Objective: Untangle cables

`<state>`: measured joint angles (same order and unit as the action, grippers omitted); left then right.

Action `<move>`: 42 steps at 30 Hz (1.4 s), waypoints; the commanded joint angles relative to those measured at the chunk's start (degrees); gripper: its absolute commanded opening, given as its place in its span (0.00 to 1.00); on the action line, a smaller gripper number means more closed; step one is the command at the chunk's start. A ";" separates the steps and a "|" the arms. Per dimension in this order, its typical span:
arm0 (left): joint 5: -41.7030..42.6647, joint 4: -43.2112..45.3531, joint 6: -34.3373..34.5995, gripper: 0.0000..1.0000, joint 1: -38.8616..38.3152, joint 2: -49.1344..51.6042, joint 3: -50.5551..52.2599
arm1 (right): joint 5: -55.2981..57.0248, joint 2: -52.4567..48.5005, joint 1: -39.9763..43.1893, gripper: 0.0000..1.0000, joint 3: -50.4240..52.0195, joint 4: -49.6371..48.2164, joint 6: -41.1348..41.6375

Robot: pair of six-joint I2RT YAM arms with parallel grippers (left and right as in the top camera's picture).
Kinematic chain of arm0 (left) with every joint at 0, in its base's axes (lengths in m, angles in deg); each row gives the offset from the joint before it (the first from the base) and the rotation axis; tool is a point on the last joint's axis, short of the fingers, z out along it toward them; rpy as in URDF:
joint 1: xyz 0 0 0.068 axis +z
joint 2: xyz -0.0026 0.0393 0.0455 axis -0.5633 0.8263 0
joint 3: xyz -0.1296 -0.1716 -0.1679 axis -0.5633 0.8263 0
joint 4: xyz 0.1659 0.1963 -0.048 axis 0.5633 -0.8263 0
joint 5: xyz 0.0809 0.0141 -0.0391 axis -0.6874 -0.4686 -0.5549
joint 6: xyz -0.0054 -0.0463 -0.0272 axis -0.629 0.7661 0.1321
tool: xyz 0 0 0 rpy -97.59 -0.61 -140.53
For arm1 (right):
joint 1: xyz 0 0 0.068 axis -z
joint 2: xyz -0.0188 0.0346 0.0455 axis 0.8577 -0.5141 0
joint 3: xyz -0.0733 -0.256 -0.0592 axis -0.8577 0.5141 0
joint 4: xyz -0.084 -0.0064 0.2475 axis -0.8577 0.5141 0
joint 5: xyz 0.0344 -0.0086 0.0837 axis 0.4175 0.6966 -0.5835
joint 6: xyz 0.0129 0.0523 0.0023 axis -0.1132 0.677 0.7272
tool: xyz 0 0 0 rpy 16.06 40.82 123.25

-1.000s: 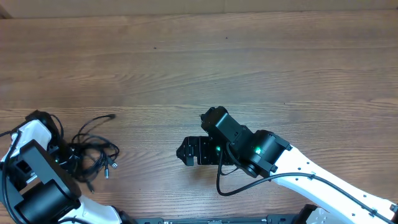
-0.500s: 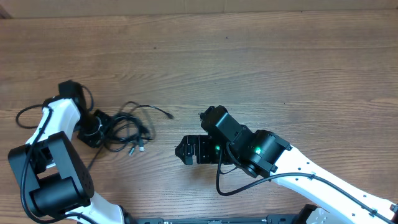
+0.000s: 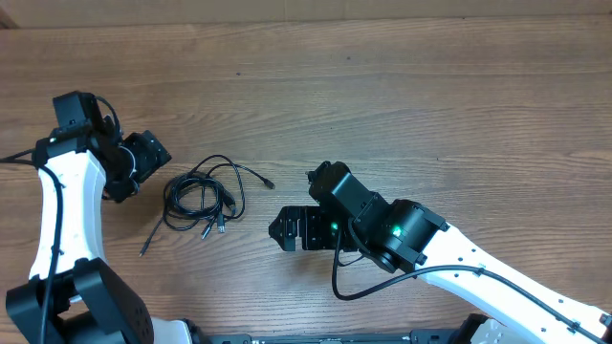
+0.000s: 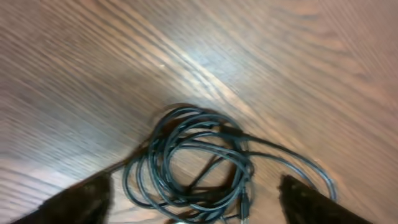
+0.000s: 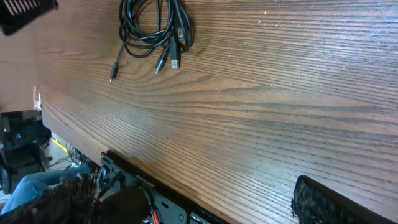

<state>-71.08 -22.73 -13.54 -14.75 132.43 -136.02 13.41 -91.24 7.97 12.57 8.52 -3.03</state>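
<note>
Several thin black cables [image 3: 203, 196] lie in one loose coil on the wooden table [image 3: 430, 96], and as far as I can judge none has been pulled free of the others yet. From the left wrist camera the loops [image 4: 199, 162] overlap and cross one another, so I count the real work as not begun. A few ends trail out of the coil: one plug runs off to its upper right in the overhead view, one thin tail runs off to its lower left, and a pair of silver-tipped plugs hangs at its lower edge.

My left gripper [image 3: 139, 172] hovers just to the left of the coil, fingers spread wide and holding nothing. My right gripper [image 3: 287, 232] sits to the right of the coil, a little apart from it, also spread wide and empty; its wrist camera shows the cables [image 5: 152, 28] far off at the top of its view.

What is left, by my reckoning, is everything: picking one free end, drawing that cord out of the loops, and laying each cord apart.
</note>
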 commanded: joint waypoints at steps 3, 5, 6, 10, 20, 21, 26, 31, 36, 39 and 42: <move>-2.93 0.46 -7.45 0.99 0.15 3.39 0.31 | 1.49 0.02 -0.28 1.00 0.00 -0.39 -0.02; 0.61 2.58 -16.87 0.99 -0.13 4.61 1.75 | 2.03 0.02 -0.28 1.00 0.00 -0.44 0.00; 1.66 3.02 -19.02 0.96 -0.22 5.42 2.47 | 2.43 0.02 -0.28 1.00 0.00 -0.46 0.00; 2.27 2.23 -18.99 0.70 -0.22 10.05 3.69 | 2.73 0.02 -0.28 1.00 0.00 -0.44 0.00; 2.10 3.43 -19.04 0.51 -0.48 22.12 4.00 | 2.75 0.02 -0.28 1.00 0.00 -0.46 0.00; 2.10 3.56 -19.02 0.31 -0.48 23.12 4.00 | 2.73 0.02 -0.28 1.00 0.00 -0.46 0.00; 7.41 2.23 -17.29 0.04 -0.46 24.61 3.87 | 2.73 0.02 -0.28 1.00 0.00 -0.44 0.00; 9.62 0.13 -8.68 0.04 -0.22 21.75 3.28 | 2.69 0.02 -0.28 1.00 0.00 0.00 -0.02; 17.33 0.15 -8.70 0.05 -0.33 9.18 3.28 | 2.69 0.04 -0.28 0.99 0.00 1.09 -0.02; 24.87 -0.90 -12.90 0.04 -0.33 0.96 3.28 | 2.32 0.04 -0.28 0.93 0.00 1.44 0.00; 29.83 -3.08 -17.94 0.05 -0.52 -6.99 3.28 | 1.27 0.04 -0.28 0.92 0.00 1.55 0.00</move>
<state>-52.20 -24.07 -25.56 -14.71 134.94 -132.06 15.25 -91.24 7.97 12.57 10.12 -3.03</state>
